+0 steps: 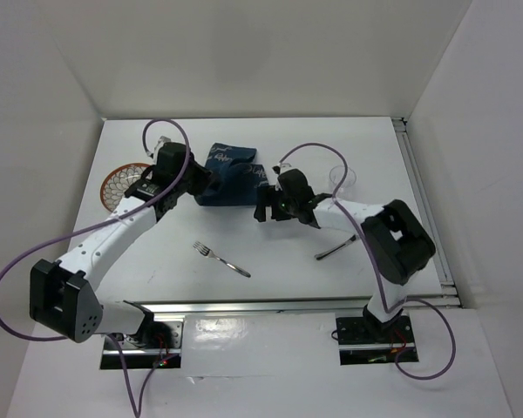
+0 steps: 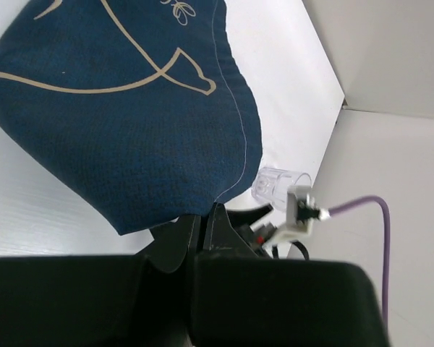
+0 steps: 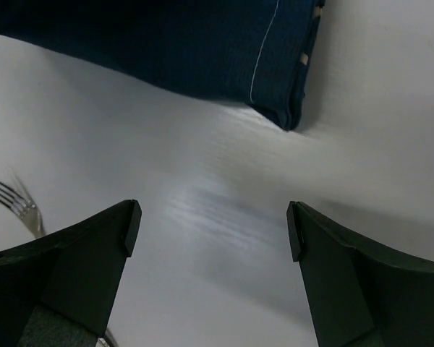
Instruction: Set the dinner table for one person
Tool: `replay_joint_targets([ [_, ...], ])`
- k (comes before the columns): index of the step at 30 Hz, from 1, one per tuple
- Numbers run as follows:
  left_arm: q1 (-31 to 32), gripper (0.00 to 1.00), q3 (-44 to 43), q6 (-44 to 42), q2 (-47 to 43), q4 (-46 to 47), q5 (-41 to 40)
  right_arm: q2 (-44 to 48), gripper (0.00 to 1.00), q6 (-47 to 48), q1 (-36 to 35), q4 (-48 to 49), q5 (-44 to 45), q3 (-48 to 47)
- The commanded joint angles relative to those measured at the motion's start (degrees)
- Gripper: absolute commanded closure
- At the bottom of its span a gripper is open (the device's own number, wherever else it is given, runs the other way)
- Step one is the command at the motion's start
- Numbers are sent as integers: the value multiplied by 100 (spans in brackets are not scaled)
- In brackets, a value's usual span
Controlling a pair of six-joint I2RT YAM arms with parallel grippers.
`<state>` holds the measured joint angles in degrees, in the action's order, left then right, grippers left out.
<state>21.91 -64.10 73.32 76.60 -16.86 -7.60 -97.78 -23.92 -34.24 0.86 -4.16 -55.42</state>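
The white dinner table (image 1: 279, 287) carries a crumpled navy placemat (image 1: 233, 174) with pale drawings near its middle. My left gripper (image 1: 204, 185) is shut on the placemat's left edge; the left wrist view shows the fingers (image 2: 220, 224) pinching the cloth (image 2: 116, 108). My right gripper (image 1: 263, 210) is open and empty just right of the placemat, low over bare table. In the right wrist view (image 3: 213, 220) the placemat's corner (image 3: 275, 72) lies ahead of the jaws.
A fork (image 1: 220, 259) lies in front of the placemat, also at the left edge of the right wrist view (image 3: 14, 199). A dark-handled utensil (image 1: 335, 251) lies right of it. A red-patterned plate (image 1: 122, 181) sits far left. A clear glass (image 1: 343, 180) stands at right, also seen in the left wrist view (image 2: 278, 186).
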Motion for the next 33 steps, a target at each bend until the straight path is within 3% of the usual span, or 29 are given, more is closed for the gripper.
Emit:
replay_joint_targets([
  [1, -160, 100, -235, -230, -84, -168, 188, -434, 5, 352, -13, 696, -32, -469],
  [8, -521, 100, -340, -353, -189, -300, 364, -708, 5, 214, 267, 774, 126, -804],
  [14, -706, 100, -227, -353, -242, -300, 417, -1014, 1, -7, 743, 618, -822, -1312],
  [20, -943, 100, -104, -292, -295, -300, 592, -2025, 2, 63, 866, -76, -1419, -2604],
  [24, -1005, 100, -103, -292, -295, -300, 653, -2570, 6, -68, 866, -446, -1412, -3334],
  [30, -1180, 100, -103, -292, -295, -300, 777, -3018, 11, -148, 866, -560, -1191, -3703],
  [33, -1233, 100, -51, -292, -295, -300, 830, -3309, 28, -148, 866, -570, -1586, -4011],
])
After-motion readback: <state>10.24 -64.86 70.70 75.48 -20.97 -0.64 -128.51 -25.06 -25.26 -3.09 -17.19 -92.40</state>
